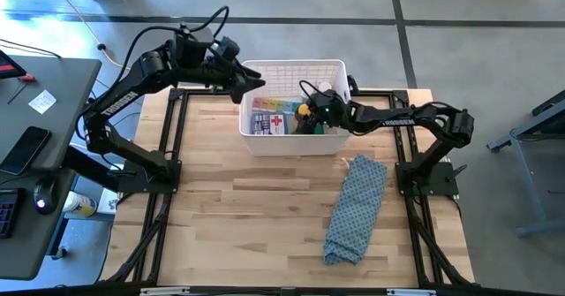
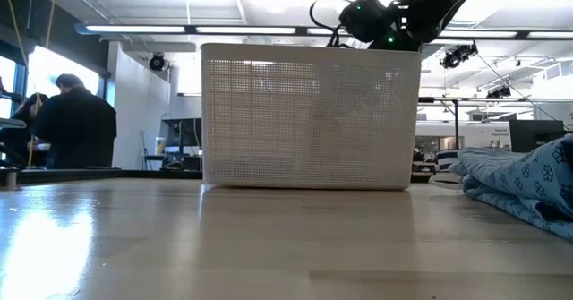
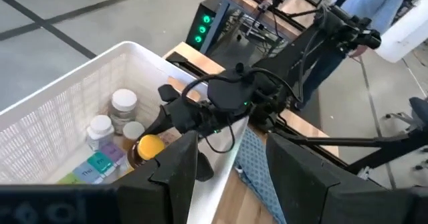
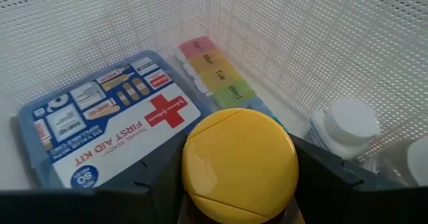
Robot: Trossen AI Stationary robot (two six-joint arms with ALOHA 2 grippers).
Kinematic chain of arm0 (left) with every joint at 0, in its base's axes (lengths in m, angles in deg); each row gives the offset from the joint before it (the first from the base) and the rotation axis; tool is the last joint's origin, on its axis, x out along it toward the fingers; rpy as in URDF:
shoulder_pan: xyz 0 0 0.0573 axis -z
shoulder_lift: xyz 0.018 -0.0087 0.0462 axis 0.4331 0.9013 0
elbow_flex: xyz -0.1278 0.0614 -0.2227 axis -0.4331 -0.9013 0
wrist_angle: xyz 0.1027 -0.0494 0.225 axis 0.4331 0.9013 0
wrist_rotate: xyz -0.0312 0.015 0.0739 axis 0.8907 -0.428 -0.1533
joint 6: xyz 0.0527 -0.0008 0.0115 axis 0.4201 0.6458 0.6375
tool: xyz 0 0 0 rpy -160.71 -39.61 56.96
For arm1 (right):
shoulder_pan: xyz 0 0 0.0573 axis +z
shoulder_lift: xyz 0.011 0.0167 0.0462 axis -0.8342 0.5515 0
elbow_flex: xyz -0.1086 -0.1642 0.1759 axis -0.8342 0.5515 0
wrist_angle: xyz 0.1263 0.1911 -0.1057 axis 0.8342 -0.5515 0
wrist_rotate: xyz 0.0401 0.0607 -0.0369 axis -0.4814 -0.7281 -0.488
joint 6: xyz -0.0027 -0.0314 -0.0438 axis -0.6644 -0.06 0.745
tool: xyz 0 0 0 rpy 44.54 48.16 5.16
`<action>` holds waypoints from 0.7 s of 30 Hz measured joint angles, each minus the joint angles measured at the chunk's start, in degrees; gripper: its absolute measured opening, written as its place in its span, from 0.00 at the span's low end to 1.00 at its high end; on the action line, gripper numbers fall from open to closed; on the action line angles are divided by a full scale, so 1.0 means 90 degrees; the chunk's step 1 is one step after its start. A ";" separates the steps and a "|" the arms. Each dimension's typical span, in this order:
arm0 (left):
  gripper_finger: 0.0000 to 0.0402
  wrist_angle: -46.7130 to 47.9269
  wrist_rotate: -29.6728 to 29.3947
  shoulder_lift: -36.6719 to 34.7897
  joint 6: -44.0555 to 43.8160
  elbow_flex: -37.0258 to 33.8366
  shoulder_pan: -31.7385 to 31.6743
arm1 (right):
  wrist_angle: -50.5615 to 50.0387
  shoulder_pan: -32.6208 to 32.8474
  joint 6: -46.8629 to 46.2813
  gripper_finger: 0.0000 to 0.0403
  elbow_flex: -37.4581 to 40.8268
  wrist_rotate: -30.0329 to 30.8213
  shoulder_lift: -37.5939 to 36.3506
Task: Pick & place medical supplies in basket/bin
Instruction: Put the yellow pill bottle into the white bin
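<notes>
The white lattice basket (image 1: 291, 64) stands at the table's far middle. In it lie a blue-white first-aid pack (image 4: 114, 117), a rainbow pill organiser (image 4: 217, 73) and white-capped bottles (image 3: 124, 102). My right gripper (image 4: 241, 184) reaches into the basket's right half and is shut on a dark brown bottle with a round yellow lid (image 4: 241, 160). The bottle also shows in the high view (image 1: 303, 110). My left gripper (image 3: 237, 177) hovers open over the basket's far left corner (image 1: 252, 84) with nothing between its fingers. My right gripper pinches the yellow-lidded bottle between its two fingers, one on each side of the round lid (image 4: 289, 164). The fingers come slanting down from the table's right side. The bottle sits lid up to the right of the first-aid pack; its underside is hidden, so I cannot tell whether it rests on anything.
A long blue patterned cloth (image 1: 357, 208) lies on the table's right half, near the basket's right near corner. Bare wood lies in front of the basket (image 2: 309, 121). A person stands in the room beyond the table's left (image 2: 76, 121).
</notes>
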 joint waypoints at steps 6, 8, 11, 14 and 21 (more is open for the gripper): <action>0.53 -0.0099 -0.0221 0.0000 0.0110 0.0000 0.0000 | 0.0006 -0.0039 0.0139 0.55 0.0000 0.0002 0.0002; 0.53 -0.0100 -0.0226 0.0000 0.0202 0.0000 0.0000 | 0.0021 -0.0036 0.0133 0.55 0.0001 -0.0119 -0.0026; 0.53 -0.0100 -0.0231 0.0000 0.0277 0.0000 0.0000 | 0.0062 -0.0036 0.0151 0.55 -0.0023 -0.0173 -0.0066; 0.53 -0.0100 -0.0233 0.0000 0.0311 0.0000 -0.0002 | 0.0052 -0.0034 0.0233 0.55 -0.0125 -0.0275 -0.0119; 0.53 -0.0105 -0.0242 0.0002 0.0311 0.0000 -0.0002 | -0.0170 -0.0096 0.0539 0.62 -0.0199 -0.0184 -0.0119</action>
